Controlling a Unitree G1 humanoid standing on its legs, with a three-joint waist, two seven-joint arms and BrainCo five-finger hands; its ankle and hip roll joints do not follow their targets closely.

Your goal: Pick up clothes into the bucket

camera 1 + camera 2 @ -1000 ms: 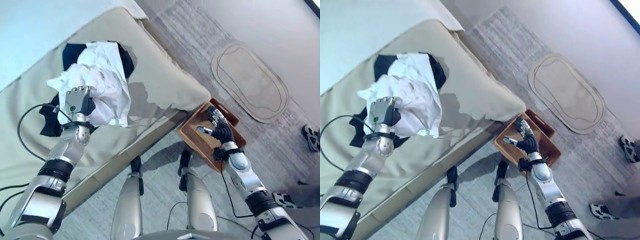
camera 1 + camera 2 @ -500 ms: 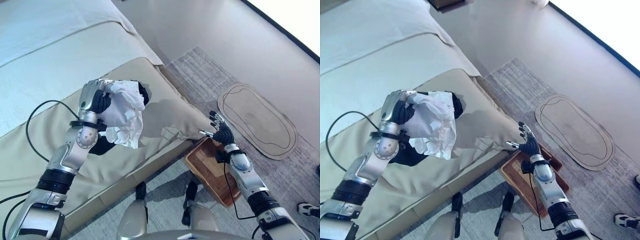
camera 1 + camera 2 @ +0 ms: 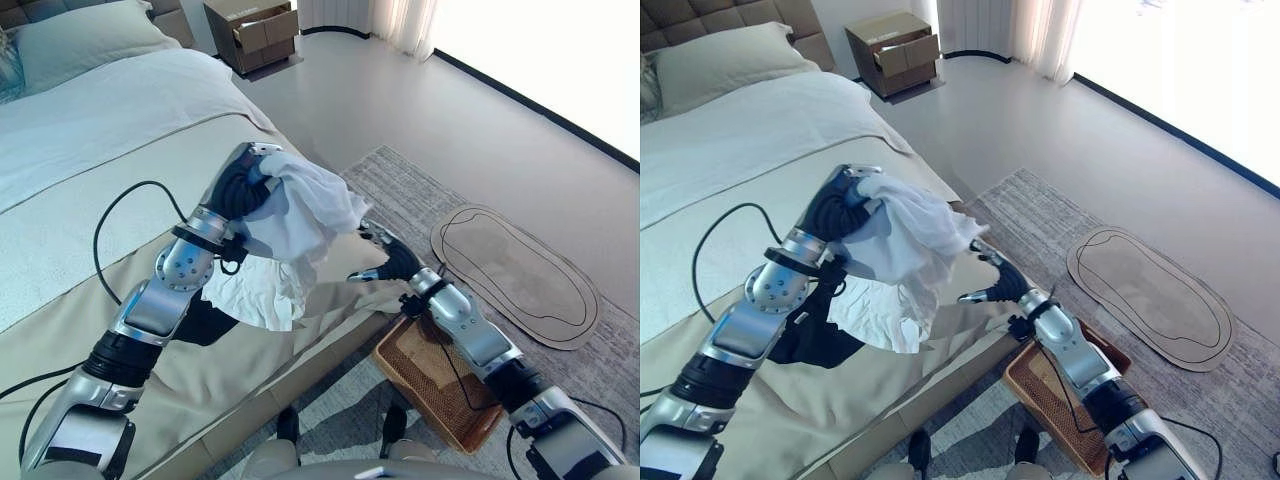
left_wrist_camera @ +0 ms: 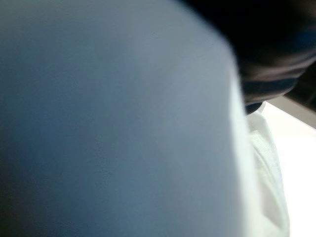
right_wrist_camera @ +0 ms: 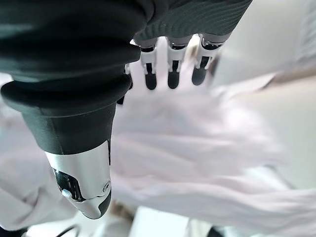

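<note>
Shirt [image 3: 300, 215], white, clenched in my left robot hand [image 3: 243, 185], lifted above the bed [image 3: 90, 130]. Right robot hand [image 3: 388, 262] spread, reaching from 3 o'clock. Basket [image 3: 440, 395] at 5 o'clock holds nothing yet. Dark garment [image 3: 810, 338] left on bed.

left hand [image 3: 243, 188] fingers buried in white cloth [image 3: 300, 215]

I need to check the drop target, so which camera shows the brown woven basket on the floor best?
The left eye view: the basket lies on the floor by the bed, its woven bottom open to view below the right arm. The right eye view shows it too, more covered by that arm. In the wrist views I cannot make it out.
</note>
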